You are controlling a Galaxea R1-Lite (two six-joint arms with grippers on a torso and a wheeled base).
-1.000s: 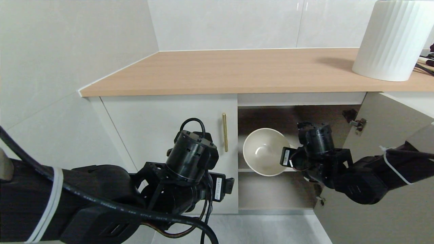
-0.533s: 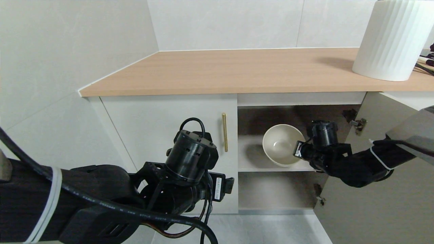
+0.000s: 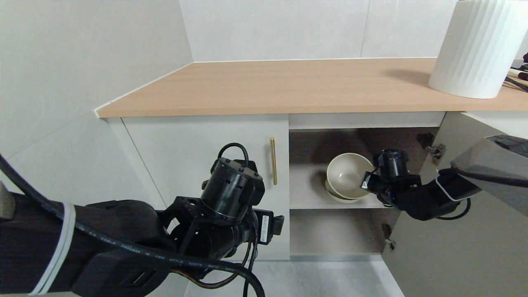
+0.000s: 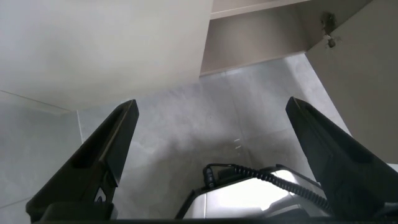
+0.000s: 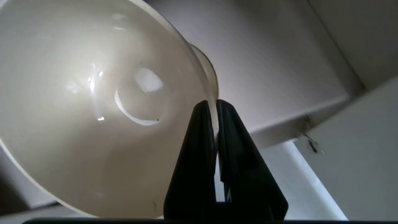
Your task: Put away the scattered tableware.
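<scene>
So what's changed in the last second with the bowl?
The right gripper, still shut on the rim of the cream bowl, carried it from in front of the open cabinet back over the middle shelf. It now hangs tilted over a second dish. The left gripper stayed open by the closed door; the white ribbed container did not move.

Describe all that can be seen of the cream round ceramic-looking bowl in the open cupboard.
The cream round bowl looks like glossy ceramic, plain and empty, with a thin rim. It is tilted, its opening facing the robot, over the upper shelf of the open cupboard. The right gripper is shut on its rim. Beneath it lies a second pale dish; contact cannot be told.
</scene>
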